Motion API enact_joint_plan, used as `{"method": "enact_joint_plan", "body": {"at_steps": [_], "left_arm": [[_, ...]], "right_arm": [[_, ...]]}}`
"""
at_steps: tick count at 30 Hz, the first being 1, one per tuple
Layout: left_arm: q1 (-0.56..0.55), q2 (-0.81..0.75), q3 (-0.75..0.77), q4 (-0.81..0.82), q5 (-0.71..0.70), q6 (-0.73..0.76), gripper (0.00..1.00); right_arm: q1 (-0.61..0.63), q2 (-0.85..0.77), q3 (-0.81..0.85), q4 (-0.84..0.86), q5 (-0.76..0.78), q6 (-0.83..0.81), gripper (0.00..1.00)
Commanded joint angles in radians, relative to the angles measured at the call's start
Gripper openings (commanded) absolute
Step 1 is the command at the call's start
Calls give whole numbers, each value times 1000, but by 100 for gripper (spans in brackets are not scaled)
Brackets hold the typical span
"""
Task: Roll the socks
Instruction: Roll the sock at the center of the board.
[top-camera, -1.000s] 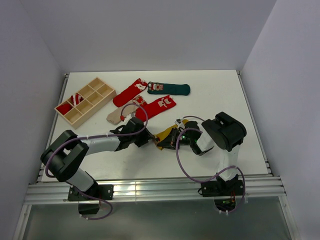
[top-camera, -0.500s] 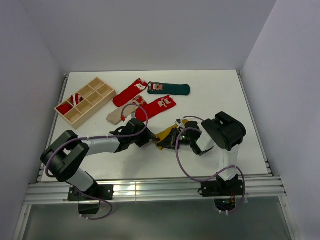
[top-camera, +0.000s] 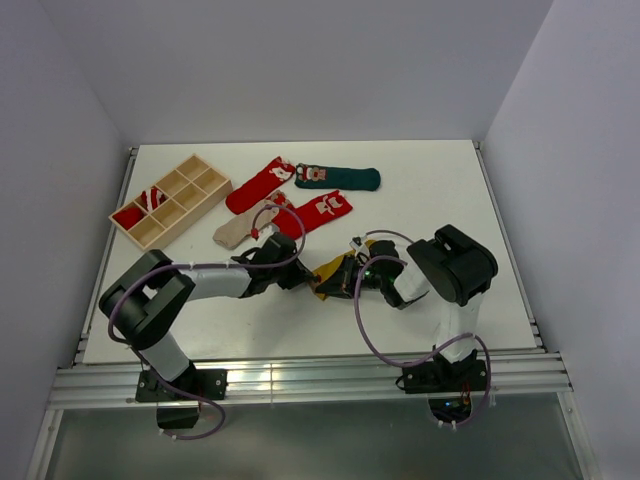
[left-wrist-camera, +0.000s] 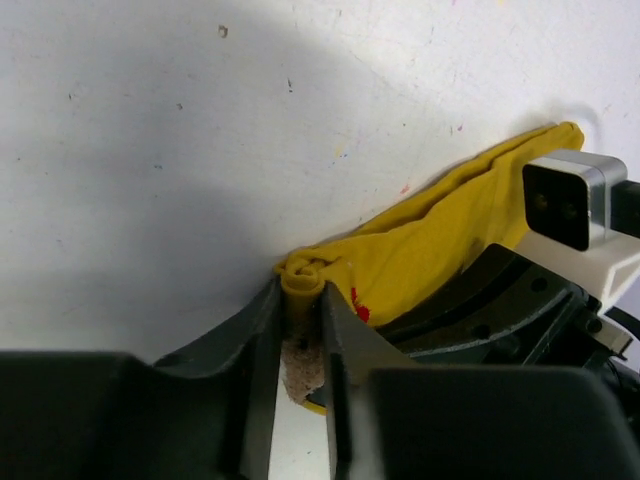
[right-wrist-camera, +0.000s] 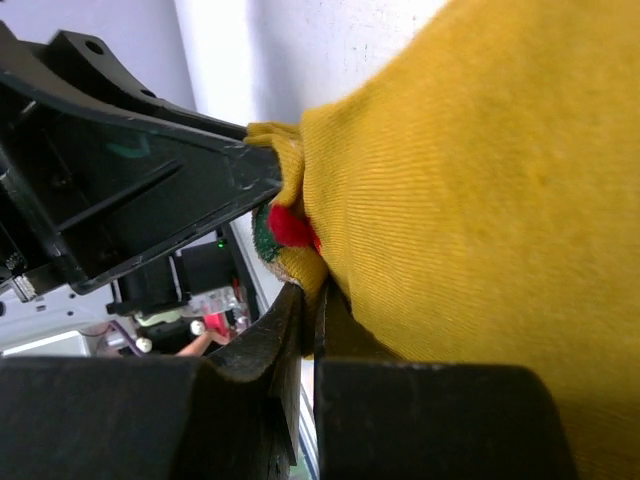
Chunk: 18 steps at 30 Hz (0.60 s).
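Two robot arms meet low over a white worktop (top-camera: 430, 190), and both hold the same mustard yellow sock (left-wrist-camera: 430, 245). The left pincer (left-wrist-camera: 300, 300) is clamped on a small rolled-up end of that sock. The yellow roll sits squeezed between its two dark fingers (left-wrist-camera: 262, 350), right at their tips. From there the sock stretches across the worktop, away from the left pincer and toward the right pincer (right-wrist-camera: 308, 300). The right pincer's jaws are pressed together on a fold of the yellow fabric, with a small red and green patch just above their tips. The two pincers face each other at close quarters, with only the sock between them.

Other socks lie flat beyond the left pincer, farther from the arm bases. A beige sock (top-camera: 235, 232) is nearest to it. A red sock (top-camera: 260, 184), a second red sock (top-camera: 318, 212) and a dark green sock (top-camera: 340, 179) lie farther off, all apart from both pincers. Well off to the left pincer's left stands a wooden tray (top-camera: 192, 216) divided into compartments. A striped sock (top-camera: 152, 198) sits in one of them.
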Motion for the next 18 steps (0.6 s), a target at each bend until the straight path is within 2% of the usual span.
{"method": "enact_joint_plan", "body": {"at_steps": [1,5,6,7,9,10,13,15,16,18], "left_arm": [[-15,27,37,-92,-8,27,21],[-21,17,62,-159,-40,38,4],[-24,13,80,-178,-45,41,0],[-24,10,93,-201,-63,56,0],[-31,5,144,-288,-104,70,0],[-36,5,163,-319,-149,87,0],[-58,-3,229,-425,-201,111,0],[-65,-6,254,-476,-230,123,0],[-67,-7,269,-485,-236,131,0],[-70,-4,280,-502,-238,136,0]], "right_arm": [[-5,-45,9,-185,60,-104,0],[-7,-128,29,-323,111,-196,1],[-5,-153,38,-395,144,-243,4],[-2,-176,43,-432,164,-266,12],[10,-260,55,-539,238,-343,22],[16,-289,61,-581,270,-369,29],[59,-429,79,-714,416,-464,39],[111,-530,93,-795,517,-525,41],[134,-559,105,-811,612,-547,43],[201,-627,115,-820,680,-610,45]]}}
